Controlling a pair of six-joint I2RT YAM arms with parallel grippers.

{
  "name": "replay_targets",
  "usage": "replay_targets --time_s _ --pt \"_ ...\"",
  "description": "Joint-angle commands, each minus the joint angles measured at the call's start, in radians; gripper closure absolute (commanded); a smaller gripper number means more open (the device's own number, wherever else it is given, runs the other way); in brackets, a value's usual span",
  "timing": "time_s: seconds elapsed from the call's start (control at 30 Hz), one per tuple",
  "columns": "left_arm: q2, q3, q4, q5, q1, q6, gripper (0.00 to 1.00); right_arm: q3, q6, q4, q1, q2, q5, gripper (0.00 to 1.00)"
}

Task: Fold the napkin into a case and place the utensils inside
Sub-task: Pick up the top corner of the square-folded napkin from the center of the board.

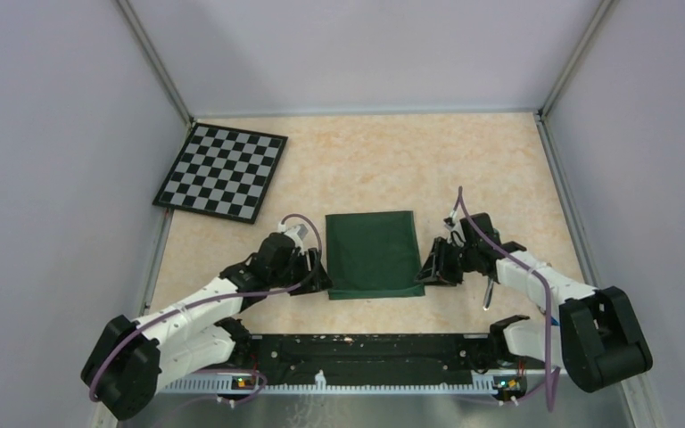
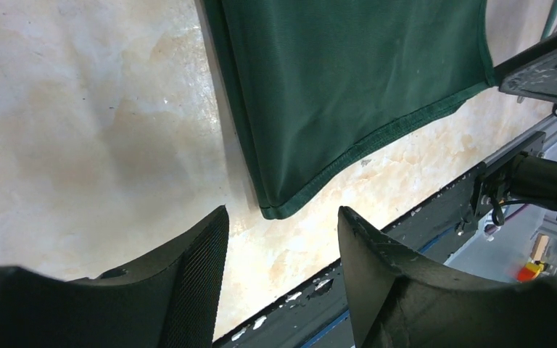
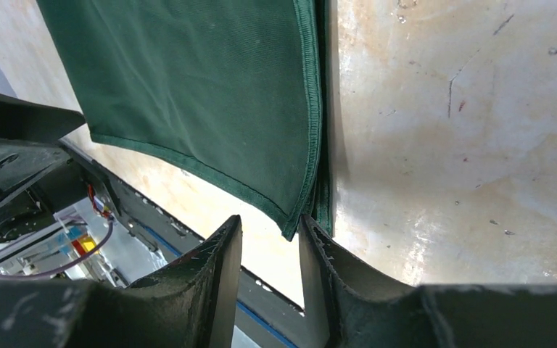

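Surface: beige marbled table (image 1: 366, 169), grey walls (image 1: 366, 53) around it.
Napkin (image 1: 373, 254): dark green, folded in layers, flat at the table's centre between both grippers.
Left gripper (image 2: 283, 217): jaws parted, empty, just off the napkin's near left corner.
Right gripper (image 3: 268, 225): narrow gap between jaws, near right corner at its mouth, not clamped.
Checkered board (image 1: 221, 171): far left, well apart.
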Motion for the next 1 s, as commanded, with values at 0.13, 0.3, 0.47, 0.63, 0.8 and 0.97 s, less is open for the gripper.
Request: replay_targets --time_s 0.13,0.3,0.47,0.63,0.8,0.97 --pt "0.054 0.048 0.02 -0.022 -0.004 0.017 0.37 0.047 -0.003 0.023 -0.003 -0.009 -0.012 0.69" --pt "0.045 0.05 0.005 -0.036 -0.003 0.015 0.38 0.019 0.02 0.09 -0.002 0.032 -0.03 0.7" --pt "0.063 0.06 -0.008 -0.063 -0.003 0.021 0.41 0.012 0.026 0.105 -0.001 0.043 -0.023 0.81" --pt "0.114 0.084 0.003 -0.058 -0.003 0.032 0.44 0.025 0.007 0.068 -0.003 0.05 0.006 0.7" --pt "0.108 0.087 0.007 -0.059 -0.003 0.032 0.46 0.006 0.015 0.074 -0.001 0.044 0.01 0.68" --pt "0.107 0.087 -0.012 -0.078 -0.003 0.044 0.48 -0.019 0.029 0.089 -0.002 0.042 0.008 0.68"
